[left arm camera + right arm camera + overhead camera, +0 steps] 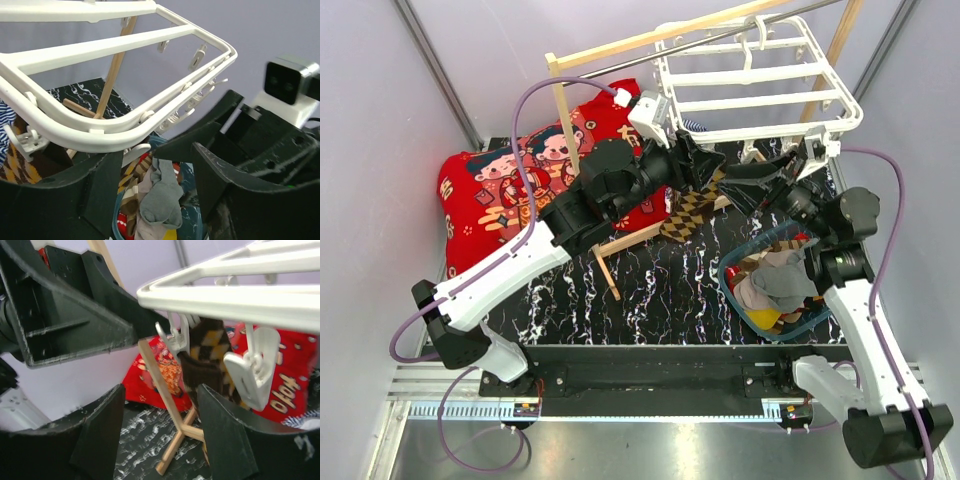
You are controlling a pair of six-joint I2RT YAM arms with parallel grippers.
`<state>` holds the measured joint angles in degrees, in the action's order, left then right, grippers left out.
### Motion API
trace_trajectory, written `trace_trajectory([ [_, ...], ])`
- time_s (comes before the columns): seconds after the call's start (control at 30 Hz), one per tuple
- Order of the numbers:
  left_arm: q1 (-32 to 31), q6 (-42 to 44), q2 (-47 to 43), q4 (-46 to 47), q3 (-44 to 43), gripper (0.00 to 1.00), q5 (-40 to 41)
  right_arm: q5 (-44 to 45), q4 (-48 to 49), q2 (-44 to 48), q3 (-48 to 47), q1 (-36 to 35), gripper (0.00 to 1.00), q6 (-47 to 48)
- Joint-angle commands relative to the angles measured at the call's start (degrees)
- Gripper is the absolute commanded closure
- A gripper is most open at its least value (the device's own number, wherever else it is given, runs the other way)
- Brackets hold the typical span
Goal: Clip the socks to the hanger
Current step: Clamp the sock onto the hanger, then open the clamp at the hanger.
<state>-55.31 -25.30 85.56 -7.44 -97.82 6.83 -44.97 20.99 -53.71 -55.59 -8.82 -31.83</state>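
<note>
Two open, empty: left tool [157, 172] and right tool [160, 415], beside the hanger [225, 300]. Checkered sock [207, 357] hangs pinched in a clip peg [172, 337], so probably neither need hold it.

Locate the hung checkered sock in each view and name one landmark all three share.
Top external: checkered sock at centre, below the near-left corner of the hanger.
Left wrist: checkered sock at the left edge, only partly visible.
Right wrist: checkered sock right of centre, hanging from a clip.
Shared landmark: the white hanger frame.
</note>
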Motion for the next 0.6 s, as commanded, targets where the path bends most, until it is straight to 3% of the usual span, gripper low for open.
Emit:
trace_trajectory([
  [0.0, 2.0, 0.6, -1.4, 2.7, 1.1, 0.4, 1.6, 7.9, -14.6, 6.8, -0.2, -0.4, 0.31, 14.0],
  [0.23, 4.4, 0.4, -1.9, 2.6, 2.1, 0.4, 1.7, 20.9, -19.9, 12.9, 4.2, -0.4, 0.3, 23.1],
  [0.57, 6.6, 0.3, -2.5, 1.9, 2.5, 0.39, 1.3, 20.1, -7.8, 7.1, 6.1, -0.4, 0.29, 24.7],
])
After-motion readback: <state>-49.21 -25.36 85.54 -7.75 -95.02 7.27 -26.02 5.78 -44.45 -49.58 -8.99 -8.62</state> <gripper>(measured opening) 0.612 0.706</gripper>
